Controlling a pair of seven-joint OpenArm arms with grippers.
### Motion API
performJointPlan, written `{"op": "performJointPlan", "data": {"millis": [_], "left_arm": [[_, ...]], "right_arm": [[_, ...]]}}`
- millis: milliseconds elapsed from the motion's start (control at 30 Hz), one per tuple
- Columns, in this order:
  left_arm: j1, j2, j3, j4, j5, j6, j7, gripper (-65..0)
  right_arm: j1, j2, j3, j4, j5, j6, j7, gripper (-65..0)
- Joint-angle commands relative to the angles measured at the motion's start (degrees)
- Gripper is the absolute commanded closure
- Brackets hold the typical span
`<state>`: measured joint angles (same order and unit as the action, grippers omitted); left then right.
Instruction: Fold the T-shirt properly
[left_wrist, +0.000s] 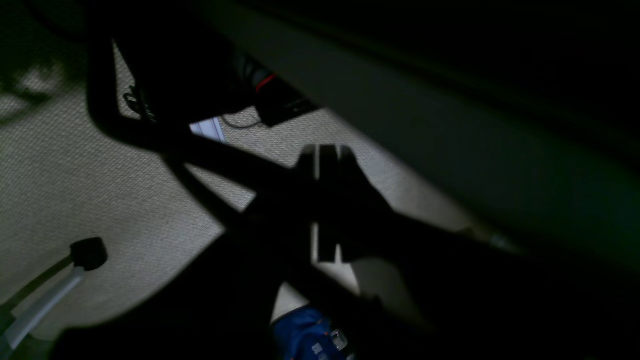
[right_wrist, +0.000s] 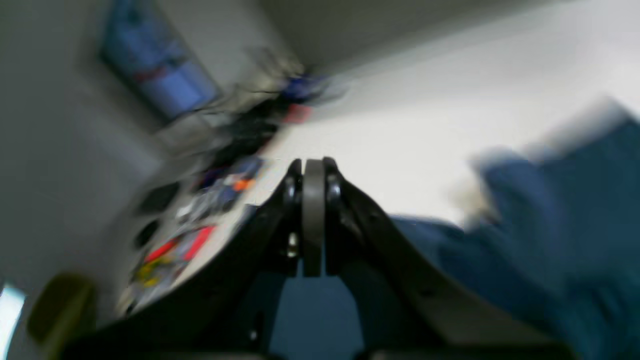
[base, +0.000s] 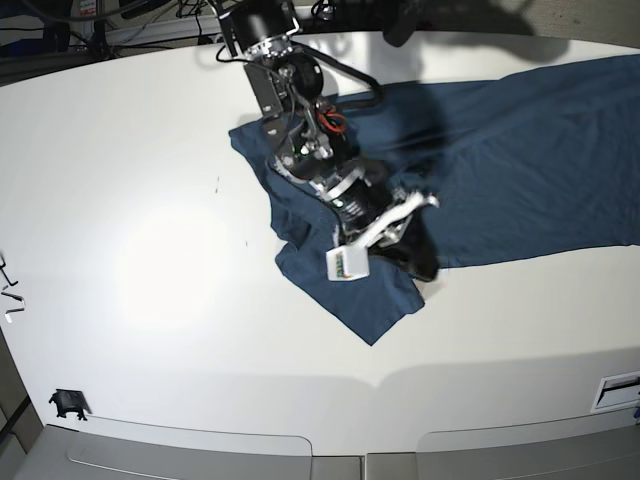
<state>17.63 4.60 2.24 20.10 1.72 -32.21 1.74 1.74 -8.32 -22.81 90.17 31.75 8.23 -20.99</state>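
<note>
The dark navy T-shirt (base: 500, 150) lies spread over the right half of the white table (base: 150, 200), with a rumpled sleeve reaching toward the centre. My right gripper (base: 422, 265) moves high over that rumpled part near the shirt's front edge. In the blurred right wrist view the right gripper (right_wrist: 312, 167) is shut, with no cloth visible between its fingers and the T-shirt (right_wrist: 550, 225) below and to its right. In the dim left wrist view my left gripper (left_wrist: 327, 152) is shut and empty, off the table, over a beige carpet (left_wrist: 75, 190).
Cables and equipment crowd the table's back edge (base: 130, 25). A small black clip (base: 66, 403) sits at the front left corner. A dark blurred form (base: 400, 18) hangs at the top edge. Black chair or stand legs (left_wrist: 150, 130) cross the carpet.
</note>
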Motion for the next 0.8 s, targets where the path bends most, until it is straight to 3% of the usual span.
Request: {"op": "performJointPlan", "data": {"millis": [0, 133, 200, 267, 333, 467, 633, 700, 767], "left_arm": [[0.6, 0.8, 0.1, 0.1, -0.2, -1.7, -0.1, 0.0], [0.6, 0.8, 0.1, 0.1, -0.2, -1.7, -0.1, 0.0], [0.6, 0.8, 0.1, 0.1, -0.2, -1.7, -0.1, 0.0], [0.6, 0.8, 0.1, 0.1, -0.2, -1.7, -0.1, 0.0], [0.6, 0.8, 0.1, 0.1, -0.2, -1.7, -0.1, 0.0], [0.6, 0.8, 0.1, 0.1, -0.2, -1.7, -0.1, 0.0], [0.6, 0.8, 0.1, 0.1, -0.2, -1.7, -0.1, 0.0], [0.6, 0.8, 0.1, 0.1, -0.2, -1.7, -0.1, 0.0], [0.6, 0.8, 0.1, 0.1, -0.2, -1.7, -0.1, 0.0]], "right_arm": [[0.9, -0.7, -0.1, 1.1, 0.9, -2.8, 0.1, 0.0], [0.9, -0.7, -0.1, 1.1, -0.1, -24.0, -6.3, 0.0], [0.9, -0.7, -0.1, 1.1, -1.9, -32.8, -10.2, 0.0], [0.6, -0.7, -0.1, 1.1, -4.5, -39.2, -13.9, 0.0], [0.0, -0.7, -0.1, 1.1, -7.4, -42.3, -16.5, 0.0], [-1.8, -0.7, -0.1, 1.1, -12.4, -42.8, -19.6, 0.0], [-2.3, -0.7, -0.1, 1.1, -13.7, -41.2, -16.8, 0.0], [-2.2, -0.7, -0.1, 1.1, -12.1, -36.2, -12.9, 0.0], [-2.3, -0.7, -0.1, 1.1, -9.7, -26.1, -8.0, 0.0]]}}
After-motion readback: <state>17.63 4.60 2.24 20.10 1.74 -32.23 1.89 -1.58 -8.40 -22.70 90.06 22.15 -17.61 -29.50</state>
